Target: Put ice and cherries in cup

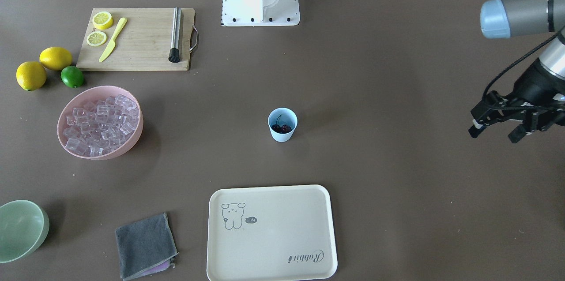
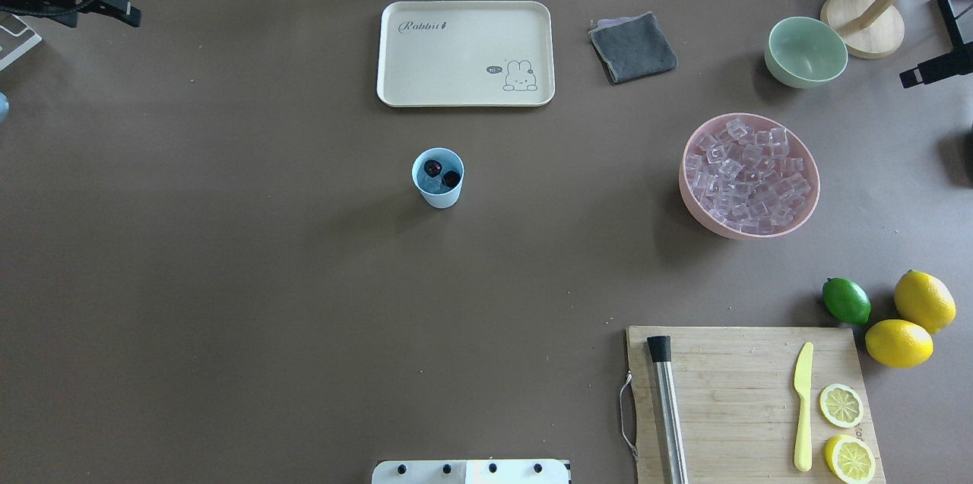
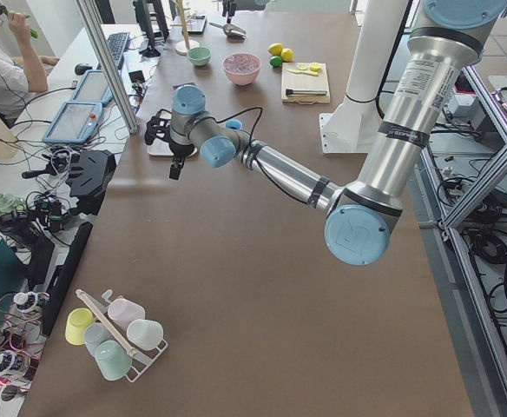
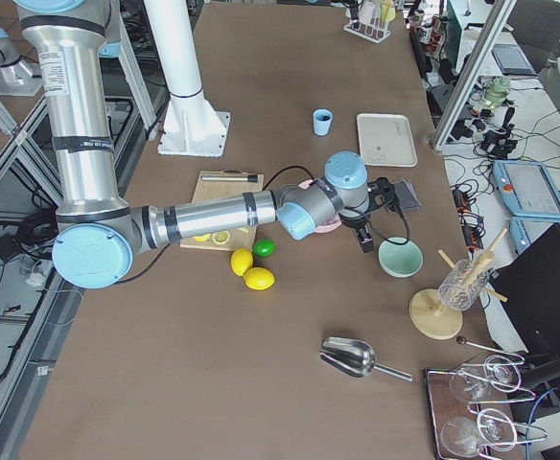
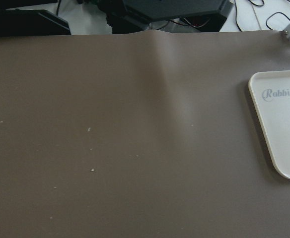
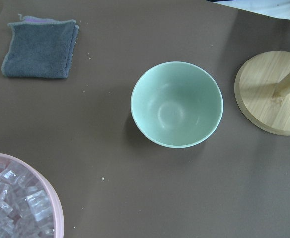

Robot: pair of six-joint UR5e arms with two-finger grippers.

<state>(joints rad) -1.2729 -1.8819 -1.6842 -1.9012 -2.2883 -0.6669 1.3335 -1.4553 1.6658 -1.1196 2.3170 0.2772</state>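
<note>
The light-blue cup stands upright at the table's middle, also in the overhead view. The two dark cherries lie inside it on a piece of ice. Most of the ice fills the pink bowl. My left gripper hovers far out at the table's left end, open and empty, well away from the cup. My right gripper shows only partly at the overhead view's right edge, near the pale green bowl; it is open.
A cream tray lies beyond the cup, a grey cloth beside it. A cutting board with a knife, lemon halves and a steel muddler sits near the robot's right. Lemons and a lime lie by it. A wooden stand is next to the green bowl.
</note>
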